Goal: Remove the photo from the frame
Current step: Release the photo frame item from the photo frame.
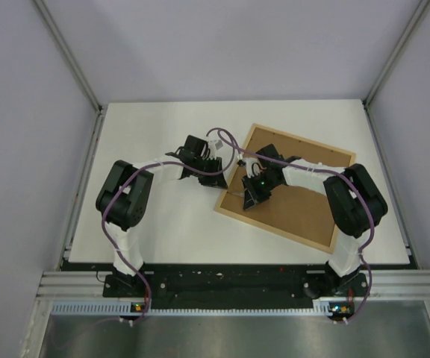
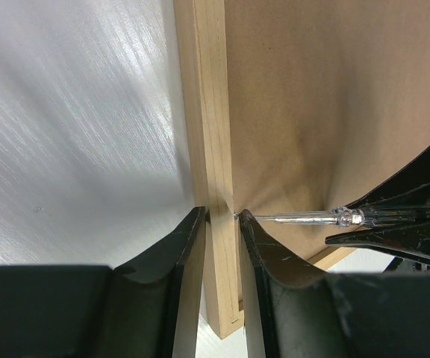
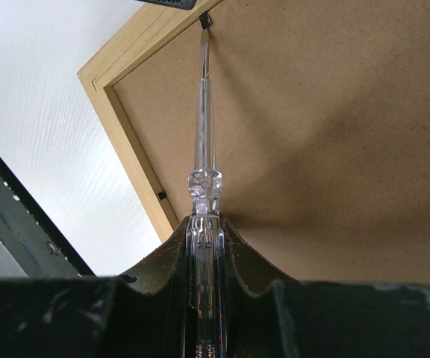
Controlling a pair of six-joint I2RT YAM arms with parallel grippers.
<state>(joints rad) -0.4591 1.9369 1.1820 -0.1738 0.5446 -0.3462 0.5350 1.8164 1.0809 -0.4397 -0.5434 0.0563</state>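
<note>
Camera overhead: frame (image 1: 304, 216) lies back up on the white table (image 1: 155, 224), skewed, right of centre. At its left rail sits the left gripper (image 1: 226, 160). Just beside it, the right gripper (image 1: 251, 190) hangs over the brown back.

Left wrist: both fingers (image 2: 189, 246) straddle the light-wood rail, one on each side, not yet closed on it, near a corner. The screwdriver (image 2: 304, 218) tip meets the rail's inner edge beside the inner finger.

Right wrist: jaws closed on the clear screwdriver handle. The shaft runs over the brown back to a small tab (image 3: 206, 22) at the rail's inner edge.
</note>
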